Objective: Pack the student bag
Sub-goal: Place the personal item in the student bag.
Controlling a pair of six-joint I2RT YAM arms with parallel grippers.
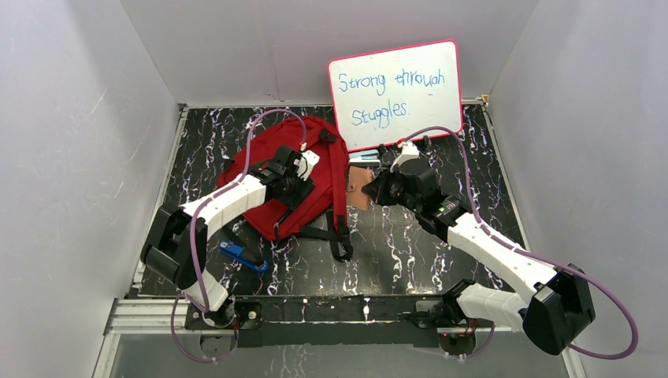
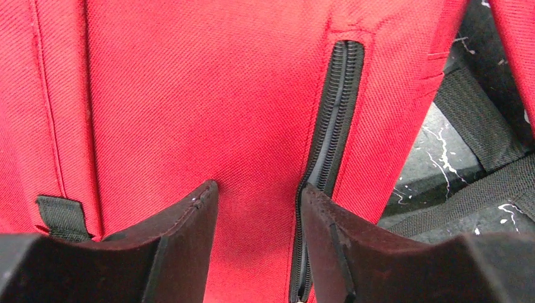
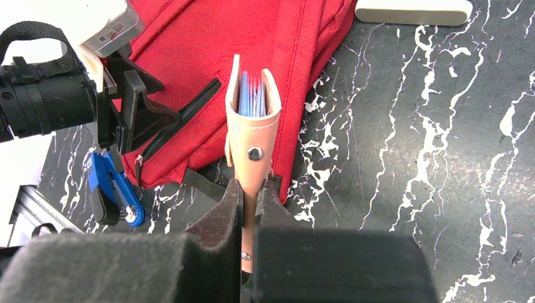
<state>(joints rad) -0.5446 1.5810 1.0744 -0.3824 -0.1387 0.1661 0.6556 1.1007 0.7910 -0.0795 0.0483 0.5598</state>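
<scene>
The student bag (image 1: 268, 169), red with black straps, lies flat at the back left of the table. My left gripper (image 1: 298, 185) is down on its top, open. In the left wrist view the left gripper (image 2: 258, 188) has red fabric (image 2: 189, 95) showing between its jaws, and its right fingertip sits at the open black zipper (image 2: 337, 113). My right gripper (image 3: 253, 183) is shut on a tan wallet (image 3: 253, 126) with blue cards inside. It holds the wallet upright just off the bag's right edge (image 3: 303, 76); from above, the wallet (image 1: 361, 189) hangs beside the bag.
A whiteboard (image 1: 394, 94) with writing leans on the back wall behind the right gripper (image 1: 380, 189). A blue tool (image 1: 243, 256) lies on the marbled table in front of the bag. Black straps (image 1: 339, 236) trail off the bag's near right corner. White walls close in both sides.
</scene>
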